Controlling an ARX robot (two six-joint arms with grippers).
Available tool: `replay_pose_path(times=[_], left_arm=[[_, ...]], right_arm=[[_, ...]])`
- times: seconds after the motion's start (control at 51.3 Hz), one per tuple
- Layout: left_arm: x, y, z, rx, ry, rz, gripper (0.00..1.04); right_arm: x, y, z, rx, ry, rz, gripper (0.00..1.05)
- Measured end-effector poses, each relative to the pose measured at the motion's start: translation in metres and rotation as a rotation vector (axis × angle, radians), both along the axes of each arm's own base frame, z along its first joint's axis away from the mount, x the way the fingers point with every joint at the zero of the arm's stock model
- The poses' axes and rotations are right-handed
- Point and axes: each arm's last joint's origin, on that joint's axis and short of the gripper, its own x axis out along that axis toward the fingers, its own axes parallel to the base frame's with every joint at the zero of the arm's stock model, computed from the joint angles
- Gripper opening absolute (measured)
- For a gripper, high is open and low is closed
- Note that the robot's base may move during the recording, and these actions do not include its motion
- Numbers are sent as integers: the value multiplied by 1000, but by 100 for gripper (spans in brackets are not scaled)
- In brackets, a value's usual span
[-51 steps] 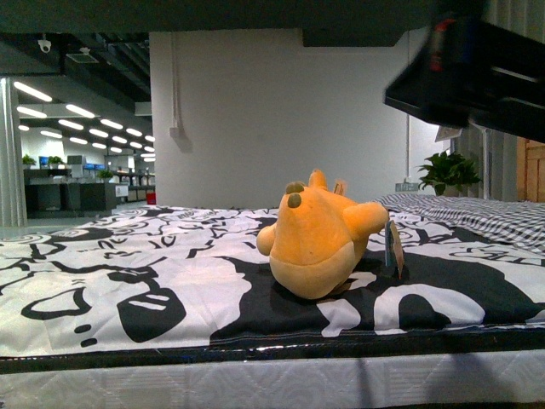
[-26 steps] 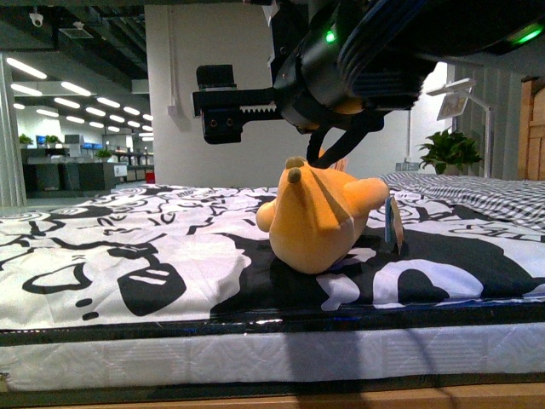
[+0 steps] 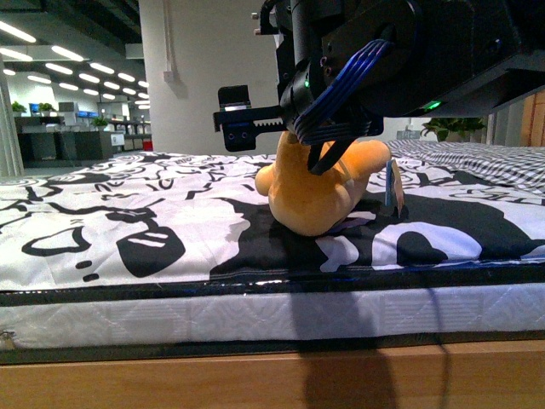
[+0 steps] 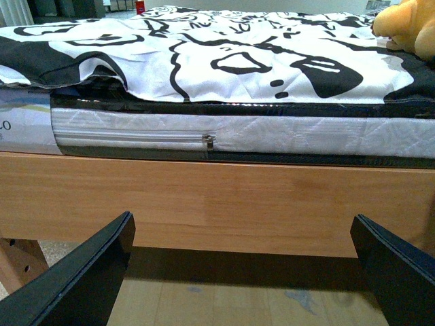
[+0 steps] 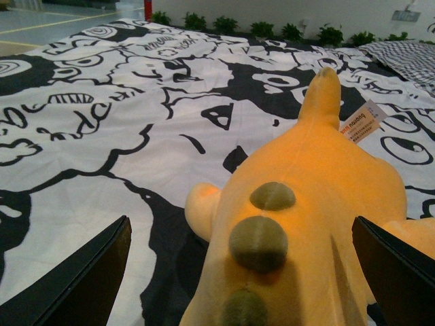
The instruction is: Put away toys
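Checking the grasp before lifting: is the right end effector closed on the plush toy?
No, the right end effector is open, fingers wide apart either side of the plush toy.

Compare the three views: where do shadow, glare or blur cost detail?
Front view: the right arm is a dark backlit mass above the plush toy; ceiling lights glare. Left wrist view: deep shadow under the bed frame; the left gripper shows nearly black. Right wrist view: the near plush toy looks soft.

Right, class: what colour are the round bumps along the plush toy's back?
Olive-brown bumps on the orange-yellow plush toy, clearest in the right wrist view.
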Motion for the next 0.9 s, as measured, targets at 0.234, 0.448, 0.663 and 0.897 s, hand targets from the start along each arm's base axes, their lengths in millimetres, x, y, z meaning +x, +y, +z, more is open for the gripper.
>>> replay_pose_path(times=[0.234, 0.448, 0.663, 0.897], left_arm=[[0, 0, 0, 0, 0, 0, 99], [0, 0, 0, 0, 0, 0, 99], [0, 0, 0, 0, 0, 0, 99], [0, 0, 0, 0, 0, 0, 99]], right_arm=[[17, -10, -20, -14, 36, -47, 98], [22, -13, -39, -20, 71, -58, 98], [21, -13, -45, -7, 73, -74, 79], [14, -13, -38, 25, 60, -45, 42]])
